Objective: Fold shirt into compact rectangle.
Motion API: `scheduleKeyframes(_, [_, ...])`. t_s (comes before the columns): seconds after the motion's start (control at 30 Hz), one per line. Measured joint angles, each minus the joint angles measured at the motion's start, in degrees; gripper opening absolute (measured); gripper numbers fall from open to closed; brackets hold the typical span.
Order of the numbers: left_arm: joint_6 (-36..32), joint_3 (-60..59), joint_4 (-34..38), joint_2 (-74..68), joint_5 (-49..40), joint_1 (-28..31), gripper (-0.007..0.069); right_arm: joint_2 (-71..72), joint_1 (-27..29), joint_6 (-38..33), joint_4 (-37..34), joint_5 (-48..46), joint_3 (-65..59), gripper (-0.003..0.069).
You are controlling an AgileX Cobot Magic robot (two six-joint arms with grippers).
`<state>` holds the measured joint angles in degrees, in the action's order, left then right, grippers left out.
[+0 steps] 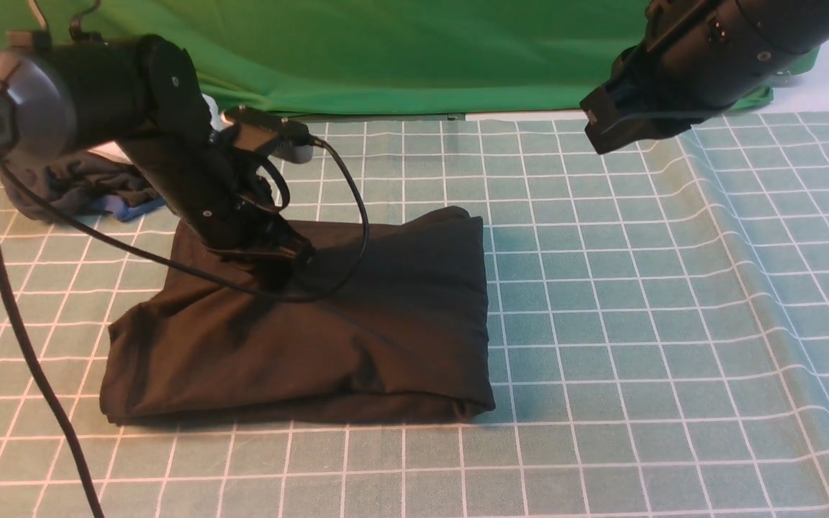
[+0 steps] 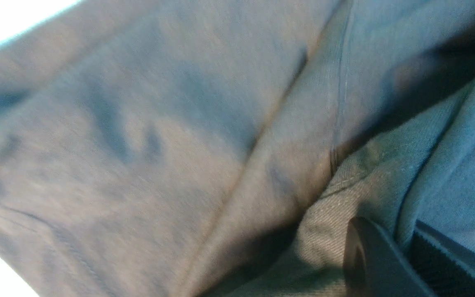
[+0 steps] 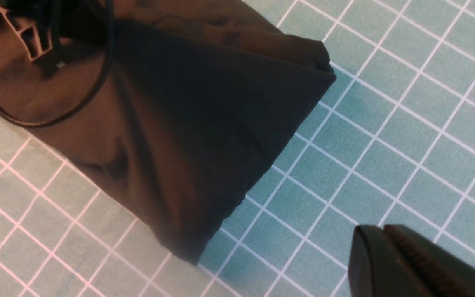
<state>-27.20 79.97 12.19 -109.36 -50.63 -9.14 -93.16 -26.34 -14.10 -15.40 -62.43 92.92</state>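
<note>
Shirt (image 1: 328,338) is seen folded into a bulky, rough rectangle on the green grid tablecloth (image 1: 637,324), left of centre in the front view. Its near edge is doubled over, its right edge runs fairly straight, and its far-right corner is rounded. Left arm (image 1: 98,101) is angled down from the left, and the left gripper (image 1: 278,270) is set down on the far-left part of the shirt. In the left wrist view a ridge of fabric is seen pinched between the fingers (image 2: 369,260), so the jaws are read as clamped on the shirt. Creases are seen fanning out from the grip toward the near-left corner. A black cable (image 1: 357,208) is looped from the wrist and hung in the air above the shirt. Right arm (image 1: 709,50) is held high over the far right of the table, well apart from the shirt. Right gripper (image 3: 390,243) is shown in its own wrist view with fingers pressed together and nothing between them. Bare tablecloth is seen beneath it, with a corner of the shirt off to one side. A dark grey garment (image 1: 91,187) with a blue edge is bunched at the far left behind the left arm, near the shirt's far-left corner. Contact between the two cannot be told. A green backdrop (image 1: 422,57) is hung along the table's far edge.
</note>
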Motion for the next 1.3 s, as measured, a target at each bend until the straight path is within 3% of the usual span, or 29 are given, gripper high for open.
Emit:
scheduleKeyframes(0.33, [0.0,0.0,-2.59,-1.47,5.58,0.0,0.0017,0.0,0.0,0.0,0.0,0.71,0.0,0.0027])
scheduleKeyframes(0.5, [0.0,0.0,-2.86,-2.55,5.9,0.0,0.0057,0.0,0.0,0.0,-0.05,1.08,0.0,0.0027])
scheduleKeyframes(0.6, [2.7,0.0,-5.2,-2.48,7.41,0.0,0.0162,0.0,0.0,0.0,-0.24,1.08,0.0,0.0028])
scheduleKeyframes(0.73, [11.3,0.96,-12.88,-1.7,7.51,0.0,0.0341,0.0,0.0,0.0,-0.37,1.08,0.0,0.0028])
scheduleKeyframes(0.9, [18.25,2.61,-18.55,1.25,4.11,0.0,0.0465,0.0,0.0,0.0,-0.51,1.23,0.0,0.0028])
scheduleKeyframes(1.1, [25.72,1.84,-21.7,2.86,-5.49,0.73,0.0465,0.0,0.0,-0.4,-0.62,1.51,0.0,0.0028])
scheduleKeyframes(1.3, [26.73,-3.75,-20.2,2.91,-3.34,5.11,0.0412,0.0,0.0,-1.39,-0.62,1.46,0.0,0.0029])
